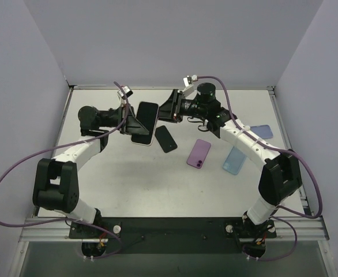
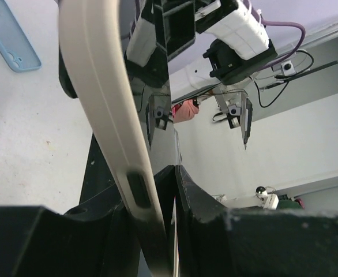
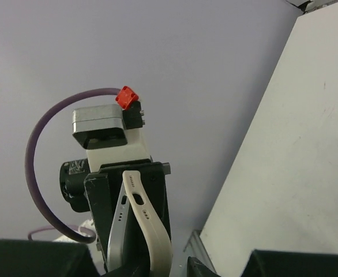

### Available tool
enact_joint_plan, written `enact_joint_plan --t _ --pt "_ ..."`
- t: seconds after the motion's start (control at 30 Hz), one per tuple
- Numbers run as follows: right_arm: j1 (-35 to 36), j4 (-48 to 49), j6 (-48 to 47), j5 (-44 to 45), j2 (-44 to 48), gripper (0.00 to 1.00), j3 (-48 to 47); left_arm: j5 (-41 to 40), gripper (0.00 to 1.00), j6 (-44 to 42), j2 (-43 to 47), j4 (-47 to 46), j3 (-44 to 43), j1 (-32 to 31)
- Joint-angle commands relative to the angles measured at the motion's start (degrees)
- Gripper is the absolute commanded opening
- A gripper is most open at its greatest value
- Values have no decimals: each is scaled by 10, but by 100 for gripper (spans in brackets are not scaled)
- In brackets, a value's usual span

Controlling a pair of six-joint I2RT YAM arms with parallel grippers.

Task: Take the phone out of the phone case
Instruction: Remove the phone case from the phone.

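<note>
the left gripper (image 1: 132,122) is clamping one long side of the cream phone case (image 1: 141,142), with the phone (image 1: 147,115) inside it. it is holding it in the air over the far middle of the table (image 1: 128,184). i think this is giving the other arm something fixed to pull against. the right gripper (image 1: 172,107) is reaching at the opposite side, fingers narrowly apart around the edge. whether they are pinching it, i cannot tell. in the right wrist view the cream rim is looking a little parted from the silver edge. the white table is carrying a black case (image 1: 166,138) near its middle, and a purple case (image 1: 198,153), a pale blue case (image 1: 235,160) and a blue case (image 1: 263,131) toward the right edge. plain grey walls are enclosing it.
</note>
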State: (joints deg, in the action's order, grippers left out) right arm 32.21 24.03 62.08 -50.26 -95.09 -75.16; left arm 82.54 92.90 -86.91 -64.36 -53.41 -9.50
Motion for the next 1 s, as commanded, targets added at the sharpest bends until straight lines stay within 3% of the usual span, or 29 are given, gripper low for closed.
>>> enact_joint_plan --t 0.0,0.1,0.27,0.43,0.53,0.57,0.7,0.8,0.9,0.97 --pt "95 -261 -178 -158 -12 21 -10 -221 0 27 -19 -248 -65 -10" --pt "93 -201 -133 -143 -15 0 -1 -223 0 23 -17 -248 -56 -9" --pt "78 -187 -109 -88 16 0 15 -216 0 -22 -3 -188 -35 -7" --pt "55 -242 -131 -25 51 0 23 -215 0 -54 1 -137 -13 -7" --pt "43 -299 -146 20 71 0 19 -215 18 -57 -3 -134 1 -5" --pt "38 -324 -151 44 81 0 14 -215 35 -60 -4 -133 9 -4" --pt "31 -369 -165 89 97 0 4 -231 47 -77 3 -109 46 15" --pt "29 -402 -171 117 102 0 -7 -248 71 -98 18 -68 91 39" --pt "33 -466 -205 155 93 0 -44 -252 85 -158 47 36 122 62" --pt "43 -547 -255 196 70 0 -74 -273 88 -227 86 163 131 73"
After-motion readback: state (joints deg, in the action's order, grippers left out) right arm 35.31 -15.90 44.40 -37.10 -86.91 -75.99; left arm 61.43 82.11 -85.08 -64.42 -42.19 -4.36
